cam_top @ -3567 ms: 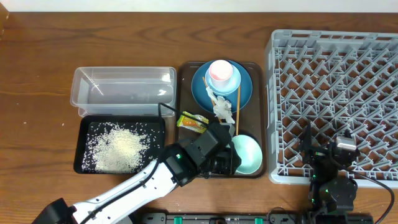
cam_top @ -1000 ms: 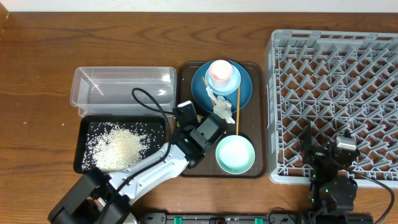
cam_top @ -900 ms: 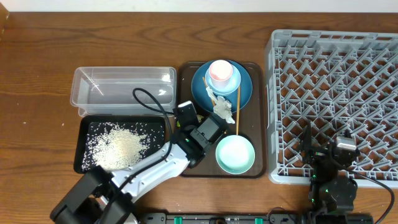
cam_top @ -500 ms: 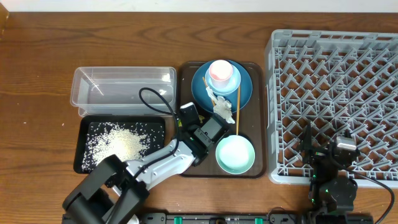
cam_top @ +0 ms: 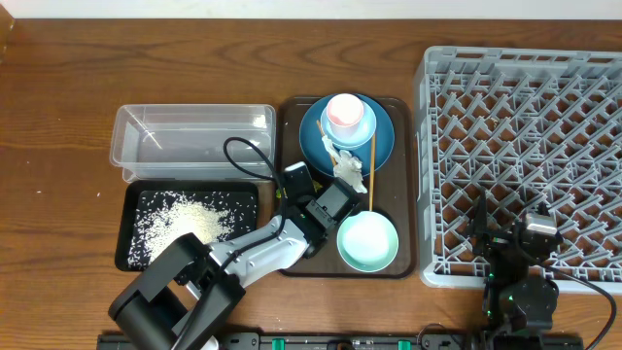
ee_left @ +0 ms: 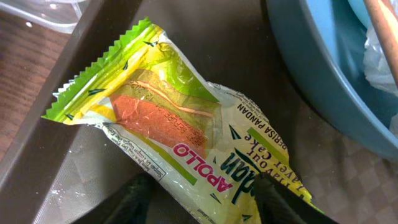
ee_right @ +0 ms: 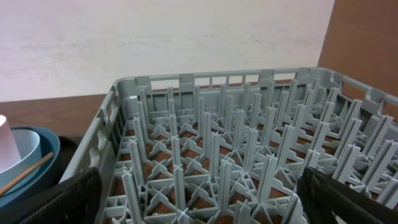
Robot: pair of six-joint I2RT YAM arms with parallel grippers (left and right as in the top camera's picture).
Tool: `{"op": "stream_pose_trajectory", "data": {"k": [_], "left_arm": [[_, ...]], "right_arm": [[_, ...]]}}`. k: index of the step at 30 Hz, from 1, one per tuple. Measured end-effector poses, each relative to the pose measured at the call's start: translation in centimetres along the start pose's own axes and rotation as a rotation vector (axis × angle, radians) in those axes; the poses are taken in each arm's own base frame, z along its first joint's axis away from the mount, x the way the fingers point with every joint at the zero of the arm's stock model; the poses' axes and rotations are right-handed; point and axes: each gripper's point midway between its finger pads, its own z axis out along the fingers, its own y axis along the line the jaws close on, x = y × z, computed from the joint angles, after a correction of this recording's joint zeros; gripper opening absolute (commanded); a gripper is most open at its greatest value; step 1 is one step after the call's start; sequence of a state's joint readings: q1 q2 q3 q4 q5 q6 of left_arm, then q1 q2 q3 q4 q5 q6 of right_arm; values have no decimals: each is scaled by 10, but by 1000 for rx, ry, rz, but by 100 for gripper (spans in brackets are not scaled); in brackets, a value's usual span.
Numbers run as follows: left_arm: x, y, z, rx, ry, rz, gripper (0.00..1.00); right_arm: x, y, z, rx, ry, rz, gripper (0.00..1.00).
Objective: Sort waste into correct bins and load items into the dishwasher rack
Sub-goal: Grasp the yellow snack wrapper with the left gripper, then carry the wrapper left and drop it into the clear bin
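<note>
Left jaws: left gripper (ee_left: 208, 208) stands part-way apart, one dark finger on each side of the snack wrapper (ee_left: 186, 130); whether the pads touch the film I cannot tell.
Wrapper: it lies flat on the brown tray (ee_left: 205, 37). Its near end is between the fingers and the rest stretches forward of them.
Long axis: it runs slantwise, from the jaw gap out ahead and over to the left finger's side, ending in the serrated seal. A closing pinch would, I judge, catch only the near end, askew to the length.
Beside the jaws: blue plate-bowl (ee_left: 311, 74) is ahead on the right finger's side, close to the wrapper but apart from it.
Nearer arm: the left, plainly.
Right jaws: right gripper (ee_right: 202, 199) is spread wide and empty, with the dishwasher rack (ee_right: 217, 79) straight ahead and the wrapper far off to one side.
Likely bin: clear tub (cam_top: 194, 141) is just beyond the tray's edge, past the wrapper's far end.
Wrist view shows: the wrapper's lie and its print, which the arm hides from above.
Overhead shows: the tub and the black tray (cam_top: 123, 228) of rice (cam_top: 190, 228), barely seen from the wrist.
</note>
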State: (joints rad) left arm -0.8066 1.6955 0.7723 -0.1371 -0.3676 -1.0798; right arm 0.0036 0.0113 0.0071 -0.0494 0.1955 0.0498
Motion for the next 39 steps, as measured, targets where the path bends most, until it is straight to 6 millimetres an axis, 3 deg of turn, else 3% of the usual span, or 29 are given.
{"op": "stream_pose_trajectory", "data": {"k": [8,18,23,34,39], "left_arm": [[3,-2,0,9,19,-2,31],[5,0,0,2,27,3,23],[6,2,0,-4,29,3,7],[5,5,-3,-12,34,37,6],[-16,-8,-34,73,-10,101,6]], "right_arm": [[0,0,0,0,0,0,99],[0,0,0,0,0,0,99],[0,0,0,0,0,0,99],[0,0,0,0,0,0,99],[0,0,0,0,0,0,99]]}}
